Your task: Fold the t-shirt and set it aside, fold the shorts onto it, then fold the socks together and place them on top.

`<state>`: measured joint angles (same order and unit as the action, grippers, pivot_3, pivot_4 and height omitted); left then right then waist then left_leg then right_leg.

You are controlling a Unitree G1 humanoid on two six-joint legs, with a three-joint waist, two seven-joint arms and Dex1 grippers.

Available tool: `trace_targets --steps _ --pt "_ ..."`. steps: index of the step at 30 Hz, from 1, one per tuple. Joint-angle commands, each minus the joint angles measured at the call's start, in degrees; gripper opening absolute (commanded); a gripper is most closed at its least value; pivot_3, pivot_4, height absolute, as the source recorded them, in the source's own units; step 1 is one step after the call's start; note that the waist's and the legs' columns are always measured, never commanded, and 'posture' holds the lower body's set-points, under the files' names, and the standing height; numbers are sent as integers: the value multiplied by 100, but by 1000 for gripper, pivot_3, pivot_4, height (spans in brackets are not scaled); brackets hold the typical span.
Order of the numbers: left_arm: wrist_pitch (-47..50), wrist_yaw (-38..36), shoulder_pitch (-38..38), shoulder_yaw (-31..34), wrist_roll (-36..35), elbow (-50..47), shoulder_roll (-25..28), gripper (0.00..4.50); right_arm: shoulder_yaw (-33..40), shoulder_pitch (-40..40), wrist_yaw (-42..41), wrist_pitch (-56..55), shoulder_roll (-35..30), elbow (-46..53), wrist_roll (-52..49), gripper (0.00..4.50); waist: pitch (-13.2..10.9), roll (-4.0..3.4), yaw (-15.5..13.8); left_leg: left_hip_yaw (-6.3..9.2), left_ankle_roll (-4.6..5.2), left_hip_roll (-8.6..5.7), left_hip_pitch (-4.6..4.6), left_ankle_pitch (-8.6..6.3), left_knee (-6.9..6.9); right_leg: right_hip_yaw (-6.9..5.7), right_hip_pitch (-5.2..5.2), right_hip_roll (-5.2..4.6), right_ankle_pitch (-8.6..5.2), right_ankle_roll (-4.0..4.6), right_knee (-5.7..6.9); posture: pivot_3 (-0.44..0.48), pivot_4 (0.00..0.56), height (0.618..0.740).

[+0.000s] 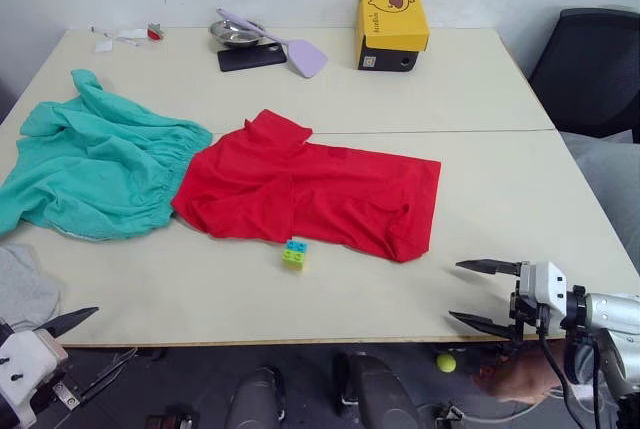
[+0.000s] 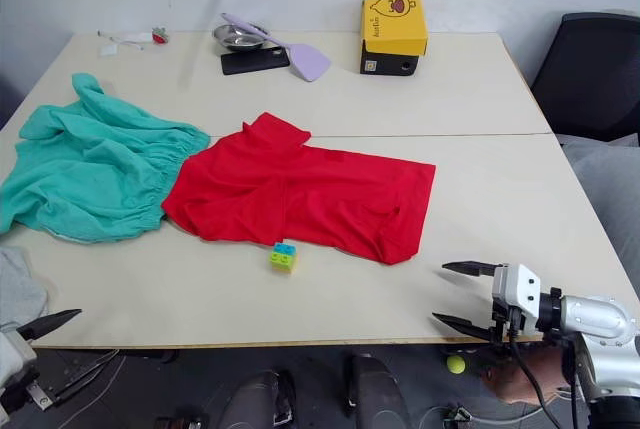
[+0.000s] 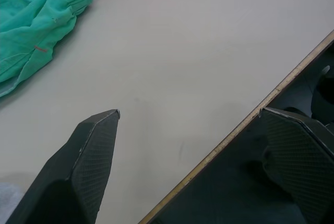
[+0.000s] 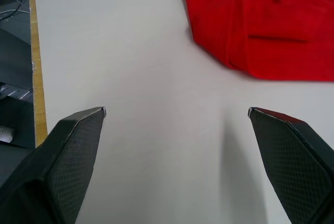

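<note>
The t-shirt (image 1: 310,192) lies crumpled in the middle of the table (image 1: 500,209), its left edge touching the shorts (image 1: 95,169). The socks (image 1: 22,287) lie at the near left edge. A toy block (image 1: 295,253) sits just before the shirt. Both the left gripper (image 1: 85,341) and the right gripper (image 1: 478,294) are wide open and hold nothing, at the near edge
</note>
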<state>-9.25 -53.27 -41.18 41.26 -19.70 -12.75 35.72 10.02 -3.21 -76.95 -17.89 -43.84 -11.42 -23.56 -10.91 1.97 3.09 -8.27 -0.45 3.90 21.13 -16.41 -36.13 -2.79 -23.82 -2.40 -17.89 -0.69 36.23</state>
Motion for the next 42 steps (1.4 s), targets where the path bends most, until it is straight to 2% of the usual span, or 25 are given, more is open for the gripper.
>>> trace_targets --steps 1,8,11,13,16,19,21,27,29,33,38,42 --pt "-3 -6 -52 116 -43 -54 49 4500 235 -81 107 -21 54 166 -198 4475 0 0 0 0 0 0 0 0 0 0 0 0 0 0 0 0 150 740" --pt "818 -219 -69 189 -1028 -415 68 4500 407 -294 267 111 -19 226 -274 4475 1 2 -3 0 0 0 0 0 -1 0 1 0 3 -5 0 0 150 740" --pt "1936 -476 -393 240 -1896 -857 271 4500 608 -420 420 202 -76 249 -291 4475 4 8 3 1 -3 0 -2 -2 -2 0 3 0 3 -5 1 0 150 740" --pt "2274 -419 -345 369 -2286 -1037 283 4500 830 -584 477 268 -157 213 -313 4475 5 3 -1 1 -4 0 -2 -1 -2 0 4 0 3 -6 1 0 150 740" --pt "2246 -620 -244 344 -2285 -1117 322 4500 1063 -782 461 154 -248 36 -219 4475 6 3 -9 2 -1 -3 -3 0 -3 1 4 -1 3 -5 0 0 150 740" --pt "1912 -1030 -102 -9 -1992 -1224 391 4500 1163 -829 472 67 -289 -125 -131 4475 6 4 -5 4 -5 -4 -6 -1 -7 -1 9 1 -5 9 -2 0 150 740" --pt "1770 -973 125 -223 -1864 -1275 316 4500 1107 -780 440 104 -294 -15 -126 4475 6 1 -4 4 -7 -5 -6 1 -6 0 15 1 -11 20 -18 0 150 740" --pt "1676 -935 570 -683 -1747 -1242 163 4500 307 0 624 1658 -285 1590 -587 4475 10 -2 70 0 -5 1 -9 7 -7 10 23 7 3 2 -19 0 150 740" --pt "1544 -973 607 -782 -1654 -1233 116 4500 -25 370 801 2346 -229 2170 -812 4475 11 -6 64 0 -6 1 -9 8 -4 10 16 7 39 -60 -10 0 150 740" --pt "1356 -950 638 -907 -1581 -1389 3 4500 -944 1313 1364 3537 112 3056 -953 4475 12 -3 8 9 -10 4 -1 9 2 0 1 8 29 -44 -1 0 150 740" --pt "1413 -622 503 -954 -1554 -1799 -147 4500 -2128 2259 1901 4070 813 3124 -297 4475 13 -2 -15 14 2 3 9 5 2 -4 -4 2 27 -40 2 0 150 740" --pt "1524 -444 244 -1008 -1569 -2084 -264 4500 -2881 2566 2138 4029 1461 2755 259 4475 17 5 16 10 7 4 11 0 2 -4 -6 1 26 -38 2 0 150 740"
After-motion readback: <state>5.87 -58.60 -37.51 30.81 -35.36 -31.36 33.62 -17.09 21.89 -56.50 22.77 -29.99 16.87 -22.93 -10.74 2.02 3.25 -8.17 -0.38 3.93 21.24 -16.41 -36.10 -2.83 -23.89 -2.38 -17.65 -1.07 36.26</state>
